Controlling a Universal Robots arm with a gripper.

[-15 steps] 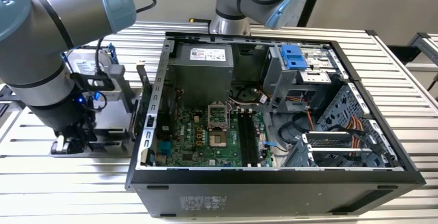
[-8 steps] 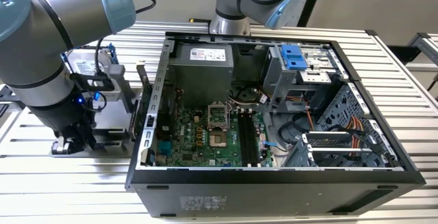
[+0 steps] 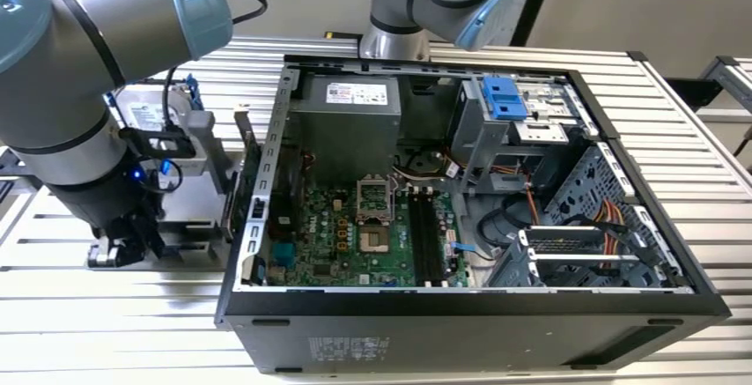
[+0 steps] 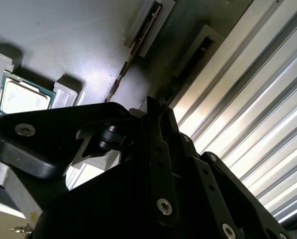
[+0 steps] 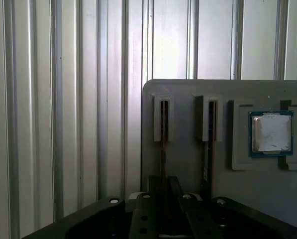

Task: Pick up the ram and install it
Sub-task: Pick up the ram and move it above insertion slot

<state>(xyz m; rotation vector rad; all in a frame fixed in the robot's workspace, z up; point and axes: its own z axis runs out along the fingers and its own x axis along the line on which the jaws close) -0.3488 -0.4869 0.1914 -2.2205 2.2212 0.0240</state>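
Observation:
In the first wrist view, the ram (image 5: 163, 144) is a thin stick seen edge-on, standing in a slotted holder on a grey fixture plate (image 5: 183, 164). My gripper (image 5: 164, 180) comes down over it with the fingers close together on either side of its edge, shut on it. A second stick (image 5: 208, 149) stands in the neighbouring holder, nearer the square silver processor chip (image 5: 271, 132). In the second wrist view that stick (image 4: 129, 59) and the chip (image 4: 24, 97) lie beyond my gripper (image 4: 159, 104). The exterior view has my gripper (image 3: 118, 244) low over the fixture, at the exterior view's left of the computer case.
The open computer case (image 3: 470, 301) lies on the ribbed metal table (image 3: 106, 332), with the black memory slots (image 3: 425, 231) on its green motherboard. A hard drive in a blue bracket (image 3: 147, 112) stands behind the fixture. The arm's elbow (image 3: 83, 41) looms over that corner.

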